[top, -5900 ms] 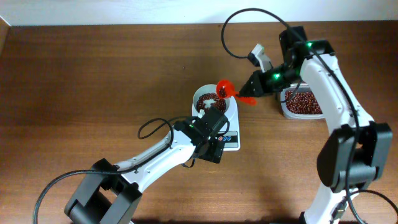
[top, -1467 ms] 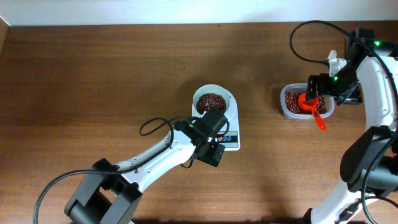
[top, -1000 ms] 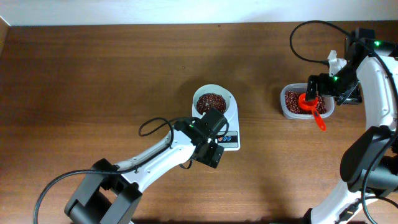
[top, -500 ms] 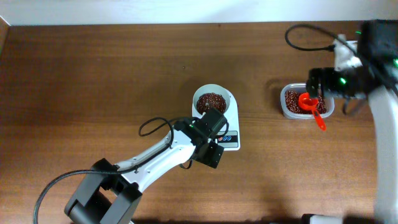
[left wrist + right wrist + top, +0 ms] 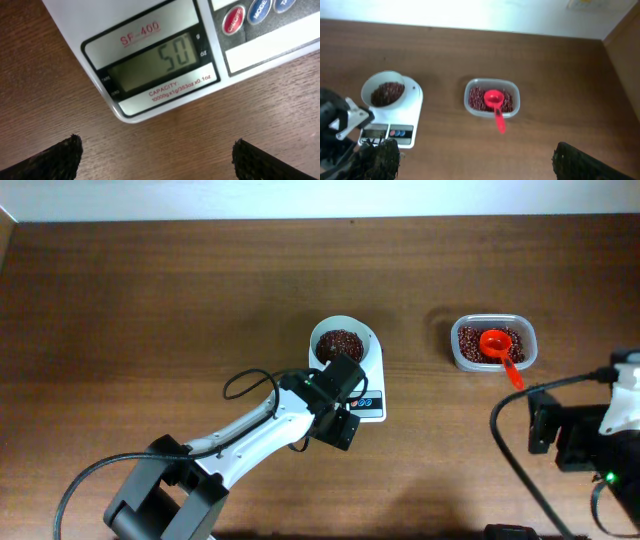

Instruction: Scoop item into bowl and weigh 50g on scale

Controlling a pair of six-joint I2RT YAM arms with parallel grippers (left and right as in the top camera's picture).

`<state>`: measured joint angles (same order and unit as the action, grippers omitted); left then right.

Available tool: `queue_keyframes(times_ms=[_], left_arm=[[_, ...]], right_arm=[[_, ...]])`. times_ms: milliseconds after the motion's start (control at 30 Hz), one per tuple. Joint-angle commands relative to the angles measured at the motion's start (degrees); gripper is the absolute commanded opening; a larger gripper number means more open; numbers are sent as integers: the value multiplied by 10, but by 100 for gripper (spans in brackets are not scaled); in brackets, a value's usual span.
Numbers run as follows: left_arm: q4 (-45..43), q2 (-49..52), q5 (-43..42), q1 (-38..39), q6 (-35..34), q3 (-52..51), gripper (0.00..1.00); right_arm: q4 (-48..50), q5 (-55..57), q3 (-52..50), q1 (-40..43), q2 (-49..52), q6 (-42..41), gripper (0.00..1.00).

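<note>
Left claw [image 5: 159, 159], fingers wide apart and empty, hangs over the scale [image 5: 150, 60] at frame centre; the display reads 50. Beyond, the bowl [image 5: 314, 345] of beans [image 5: 340, 344] sits on the scale. Right claw [image 5: 481, 161], likewise spread and empty, is at lower right. A scoop [image 5: 497, 346] lies in the tub [image 5: 533, 340] at upper right.

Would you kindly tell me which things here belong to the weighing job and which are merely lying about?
Part of the job:
- beans, in the white bowl and in the clear tub
- scale, reading 50
- red scoop, lying in the tub

Just lying about:
- black cables of the arms
- wooden table
</note>
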<state>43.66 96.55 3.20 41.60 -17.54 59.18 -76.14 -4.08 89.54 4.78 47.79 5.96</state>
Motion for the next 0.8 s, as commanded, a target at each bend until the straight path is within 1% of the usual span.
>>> queue_keyframes(times_ms=[0, 33, 200, 333, 400, 433, 467, 533, 600, 700, 733, 767], left_arm=[[1, 3, -4, -1, 7, -2, 99], [1, 3, -4, -1, 7, -2, 99], [1, 3, -4, -1, 7, -2, 99], [1, 3, -4, -1, 7, -2, 99], [1, 3, -4, -1, 7, -2, 99], [1, 3, -4, -1, 7, -2, 99], [1, 3, -4, -1, 7, -2, 99], [1, 3, -4, -1, 7, -2, 99], [1, 3, -4, -1, 7, -2, 99], [1, 3, -4, -1, 7, -2, 99], [2, 3, -4, -1, 7, -2, 99], [1, 3, -4, -1, 7, -2, 99]], right_arm=[[48, -1, -143, -3, -74, -4, 99], [79, -1, -179, -3, -89, -4, 99], [313, -4, -378, -3, -164, -5, 99], [572, -30, -562, -3, -242, -5, 99], [672, -40, -623, -3, -269, -5, 99], [767, -46, -677, -3, -294, -5, 99], [837, -48, -716, -3, -312, -5, 99], [950, -47, -791, -3, -351, -5, 99], [990, -47, -833, -3, -378, -5, 99], [995, -47, -886, -3, -416, -5, 99], [974, -47, -892, -3, -428, -5, 99], [922, -47, -892, -3, -446, -5, 99]])
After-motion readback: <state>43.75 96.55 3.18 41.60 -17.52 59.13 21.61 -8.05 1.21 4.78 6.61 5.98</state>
